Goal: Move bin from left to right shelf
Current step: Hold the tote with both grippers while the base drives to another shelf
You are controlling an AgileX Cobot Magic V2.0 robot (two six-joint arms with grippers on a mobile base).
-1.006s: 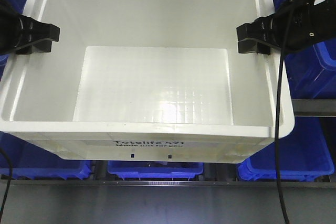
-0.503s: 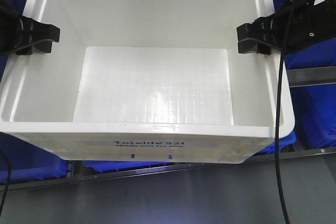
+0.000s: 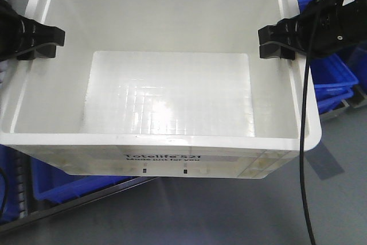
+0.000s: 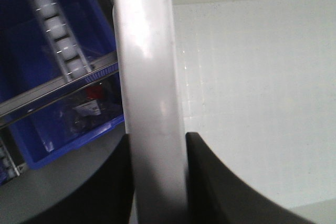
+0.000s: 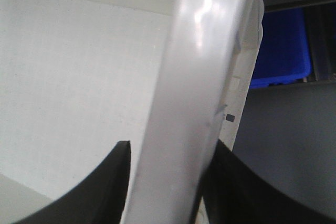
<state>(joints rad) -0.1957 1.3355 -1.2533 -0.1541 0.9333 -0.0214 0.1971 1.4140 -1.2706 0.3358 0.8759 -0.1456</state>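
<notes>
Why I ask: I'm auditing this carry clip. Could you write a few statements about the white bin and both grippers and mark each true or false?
1. The bin has nothing inside it. True.
2. The left gripper hangs open beside the bin. False: its jaws are clamped across the bin's side rim.
3. The right gripper is shut on the opposite side rim. True.
4. The Totelife print is on the bin's far wall. False: it is on the outer face of the near wall, at the bottom of the front view.
5. The bins in the background are red. False: they are blue bins.
</notes>
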